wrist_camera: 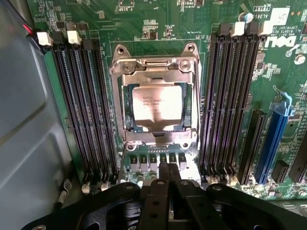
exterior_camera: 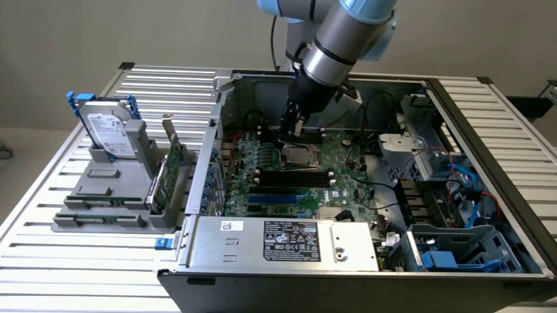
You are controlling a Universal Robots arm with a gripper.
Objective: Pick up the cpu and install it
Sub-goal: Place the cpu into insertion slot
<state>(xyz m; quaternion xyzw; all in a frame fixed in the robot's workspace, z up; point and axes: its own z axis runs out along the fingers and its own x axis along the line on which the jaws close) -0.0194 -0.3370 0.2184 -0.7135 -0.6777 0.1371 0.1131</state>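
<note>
Exterior view looks evenly, softly lit to me, with faint shadows inside the case [exterior_camera: 205,163]. Wrist view is brighter: glare on the cpu [wrist_camera: 157,106] top, purple tint along the memory slots [wrist_camera: 225,96].

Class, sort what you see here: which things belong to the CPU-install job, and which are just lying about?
Job: cpu, sitting in its socket; gripper, shut and empty, close to it.
Lying about: hard drive, memory slots, power supply.

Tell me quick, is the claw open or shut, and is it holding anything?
Claw: shut, holding nothing; the cpu lies in the socket.
</note>
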